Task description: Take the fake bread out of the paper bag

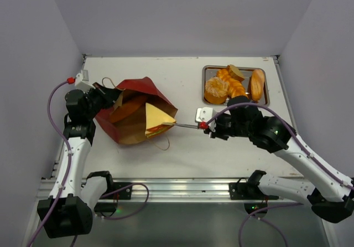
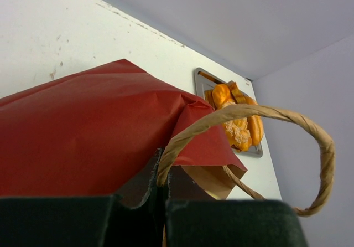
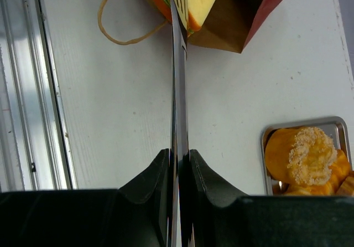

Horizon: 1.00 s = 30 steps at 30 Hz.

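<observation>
Handle (image 2: 243, 113) of paper bag (image 2: 83, 136) pinched by left hand (image 2: 164, 190); overhead shows its loop.

A white table (image 1: 182, 153) stands enclosed by plain, pale lavender-grey walls (image 1: 182, 14) at the back and on both sides. Its top is scuffed with faint dark specks (clearest in the left wrist view). An aluminium rail (image 1: 182, 187) runs along its near edge. The light is soft and even, and shadows are weak.
</observation>
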Available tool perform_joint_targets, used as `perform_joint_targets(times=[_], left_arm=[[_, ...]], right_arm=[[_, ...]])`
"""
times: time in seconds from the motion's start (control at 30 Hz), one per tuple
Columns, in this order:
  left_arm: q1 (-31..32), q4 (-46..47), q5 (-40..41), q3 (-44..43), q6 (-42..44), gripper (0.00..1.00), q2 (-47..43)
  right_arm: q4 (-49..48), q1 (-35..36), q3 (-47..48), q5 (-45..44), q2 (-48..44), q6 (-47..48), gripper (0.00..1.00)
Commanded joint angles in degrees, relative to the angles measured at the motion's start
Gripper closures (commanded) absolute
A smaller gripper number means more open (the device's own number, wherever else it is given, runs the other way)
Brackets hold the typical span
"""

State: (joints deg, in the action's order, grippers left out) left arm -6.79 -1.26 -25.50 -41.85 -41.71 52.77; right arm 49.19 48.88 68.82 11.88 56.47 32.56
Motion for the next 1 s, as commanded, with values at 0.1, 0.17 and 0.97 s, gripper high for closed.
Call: perform_joint_targets(times=[0.1, 0.17, 0.97], left_arm=[[-0.3, -0.6, 3.3, -0.3, -0.7, 1.0, 1.5], [-0.4, -0.7, 3.7, -0.6, -0.7, 1.0, 1.9], [-0.3, -3.3, 2.8, -2.2, 2.1, 1.0, 0.5]], right_arm=[[0.0, -3.4, 5.8, 4.1, -4.4, -0.7, 1.0], [0.3, -4.6, 7.4, 4.7, -5.1, -1.1, 1.0], [-5.9, -17.6, 6.2, -10.3, -6.4, -4.6, 1.0]])
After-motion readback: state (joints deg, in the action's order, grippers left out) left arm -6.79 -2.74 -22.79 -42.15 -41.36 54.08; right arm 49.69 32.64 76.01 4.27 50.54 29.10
